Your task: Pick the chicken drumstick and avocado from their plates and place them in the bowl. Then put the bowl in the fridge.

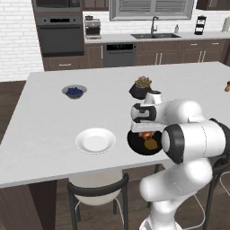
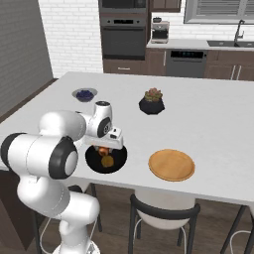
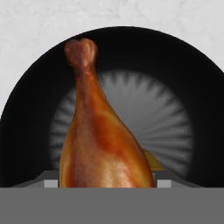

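Observation:
My gripper hangs just over the black bowl near the island's front edge, shut on the chicken drumstick. In the hand view the drumstick points its bone end away, above the bowl. The avocado lies inside the bowl, and in the hand view the avocado peeks out behind the meat. The white plate and the wooden plate both lie bare. The fridge is out of view.
A small berry bowl and a black plant pot stand farther back on the island. Stools are tucked under the front edge. Ovens and a sink counter line the far wall.

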Controlling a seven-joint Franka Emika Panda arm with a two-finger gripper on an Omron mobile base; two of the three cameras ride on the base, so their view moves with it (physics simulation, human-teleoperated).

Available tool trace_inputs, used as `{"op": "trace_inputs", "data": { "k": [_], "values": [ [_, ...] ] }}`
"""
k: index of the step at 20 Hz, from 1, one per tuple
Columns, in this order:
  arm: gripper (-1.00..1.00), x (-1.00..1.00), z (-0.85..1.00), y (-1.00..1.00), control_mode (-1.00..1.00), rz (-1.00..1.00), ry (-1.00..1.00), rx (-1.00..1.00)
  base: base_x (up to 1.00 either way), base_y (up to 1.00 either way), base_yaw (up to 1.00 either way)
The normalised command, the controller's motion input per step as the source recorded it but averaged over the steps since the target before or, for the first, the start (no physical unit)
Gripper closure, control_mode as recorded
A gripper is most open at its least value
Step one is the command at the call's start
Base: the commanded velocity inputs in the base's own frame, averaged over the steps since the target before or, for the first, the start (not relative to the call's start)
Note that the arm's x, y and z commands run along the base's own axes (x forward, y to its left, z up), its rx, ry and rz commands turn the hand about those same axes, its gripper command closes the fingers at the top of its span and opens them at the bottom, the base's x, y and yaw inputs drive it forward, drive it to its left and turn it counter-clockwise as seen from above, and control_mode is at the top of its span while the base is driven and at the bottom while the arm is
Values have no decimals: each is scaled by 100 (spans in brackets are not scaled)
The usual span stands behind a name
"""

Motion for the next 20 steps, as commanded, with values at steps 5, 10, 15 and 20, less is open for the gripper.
{"op": "trace_inputs", "data": {
  "k": [5, 10, 15, 20],
  "values": [
    [-100, 0, 0, 0, -100, 0, 0, 0, 0, 0, 0],
    [-100, -45, 8, 0, -100, 0, -8, 0, 0, 0, 0],
    [-100, -83, 43, 26, -100, 0, -21, -6, 0, 0, 0],
    [-100, -2, 10, 96, -100, 0, -10, -16, 0, 0, 0]
  ]
}}
